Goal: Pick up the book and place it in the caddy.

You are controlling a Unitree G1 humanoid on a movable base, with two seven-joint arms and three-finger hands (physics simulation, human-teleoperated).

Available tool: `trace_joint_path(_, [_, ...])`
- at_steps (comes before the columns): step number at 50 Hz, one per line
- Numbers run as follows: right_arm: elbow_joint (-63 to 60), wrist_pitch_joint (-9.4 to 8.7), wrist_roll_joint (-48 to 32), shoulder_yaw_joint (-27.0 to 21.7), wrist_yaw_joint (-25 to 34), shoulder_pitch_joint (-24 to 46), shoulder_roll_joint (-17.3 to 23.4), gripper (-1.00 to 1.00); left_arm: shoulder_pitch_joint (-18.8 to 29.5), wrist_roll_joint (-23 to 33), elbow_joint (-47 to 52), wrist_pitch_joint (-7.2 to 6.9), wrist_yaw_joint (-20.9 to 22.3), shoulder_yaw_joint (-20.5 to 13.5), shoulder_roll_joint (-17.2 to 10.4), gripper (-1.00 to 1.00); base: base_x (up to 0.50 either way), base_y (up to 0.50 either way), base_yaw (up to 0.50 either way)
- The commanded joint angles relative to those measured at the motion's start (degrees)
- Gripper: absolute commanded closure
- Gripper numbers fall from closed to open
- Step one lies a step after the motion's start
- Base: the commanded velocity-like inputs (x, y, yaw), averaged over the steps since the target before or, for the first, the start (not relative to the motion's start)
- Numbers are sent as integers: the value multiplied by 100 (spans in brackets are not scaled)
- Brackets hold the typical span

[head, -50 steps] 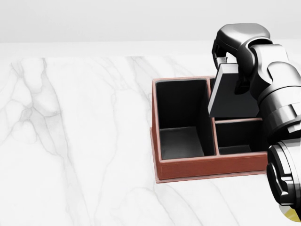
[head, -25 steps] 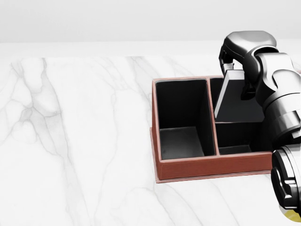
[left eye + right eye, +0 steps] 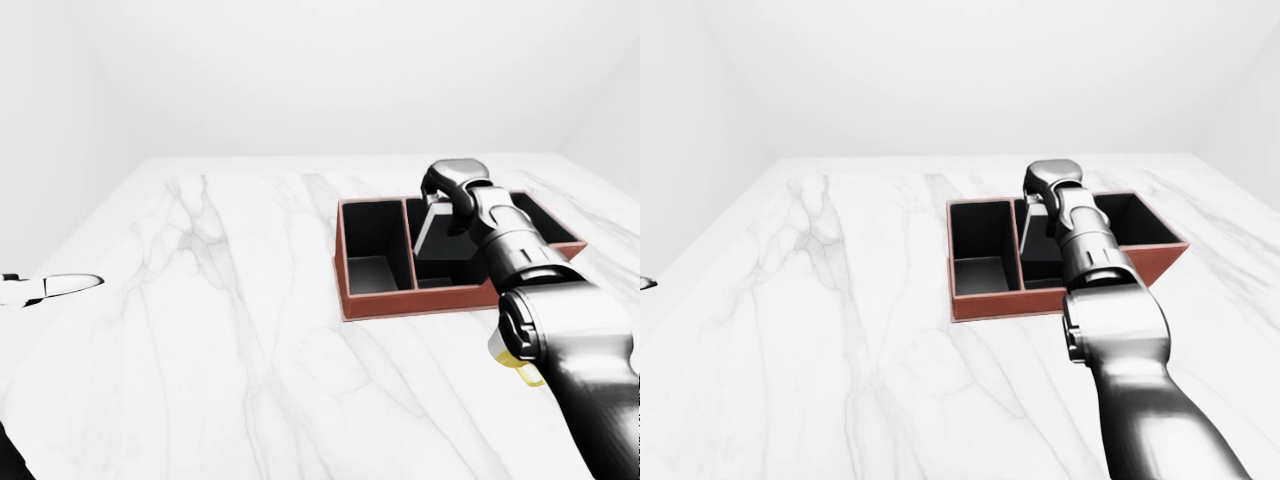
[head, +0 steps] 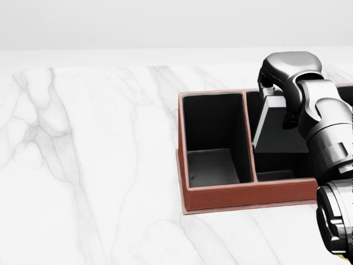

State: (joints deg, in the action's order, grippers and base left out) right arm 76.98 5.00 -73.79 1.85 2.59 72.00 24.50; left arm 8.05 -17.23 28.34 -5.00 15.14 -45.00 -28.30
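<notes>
book held upright over the caddy, ready to go in

the right hand [image 4: 282, 91] grips the book [image 4: 278, 130] by its upper edge, fingers curled over the top so the dark slab hangs below them, tilted a little. the book sits above and partly inside the caddy [image 4: 242, 194], over the compartment just right of the caddy's tall left compartment, with its lower edge down near the divider that splits off the caddy's nearer right pocket. whether that edge already touches the caddy floor or a divider cannot be told from these views.

as a judgement, the book looks thin, flat and stiff, with a smooth cover, so it is likely light but inclined to slide in a narrow pinch. held at one edge, it can swing or twist. a grip on the top edge suits this drop, since the fingers stay clear of the caddy walls while the book slots down between them. the risk is the lower corner catching on the divider.

the caddy rests on the marble table [image 3: 220, 330]. the left hand [image 3: 50, 287] is out of view, and its fingers cannot be read.
</notes>
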Motion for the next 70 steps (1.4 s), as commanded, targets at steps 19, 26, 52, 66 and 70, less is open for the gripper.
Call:
trace_joint_path(19, [12, 0, -331, 84, -747, -254, -125, 100, -11, -29, 23, 0, -9, -34, 5, -100, 0, 0, 0])
trace_joint_path(26, [26, 0, -445, 89, -796, -261, -70, 100, -5, -18, -16, 0, -13, -15, 6, -100, 0, 0, 0])
trace_joint_path(52, [68, 0, -454, -8, -1004, -383, -22, 100, -14, -38, -18, 0, -16, -33, -2, -100, 0, 0, 0])
trace_joint_path(66, [86, 0, -402, -15, -1146, -509, -130, 100, -16, -35, -4, 0, -12, -39, -2, -100, 0, 0, 0])
trace_joint_path(70, [97, 0, -396, -16, -1200, -540, -149, 100, 3, -61, 54, 0, -23, -60, -31, -100, 0, 0, 0])
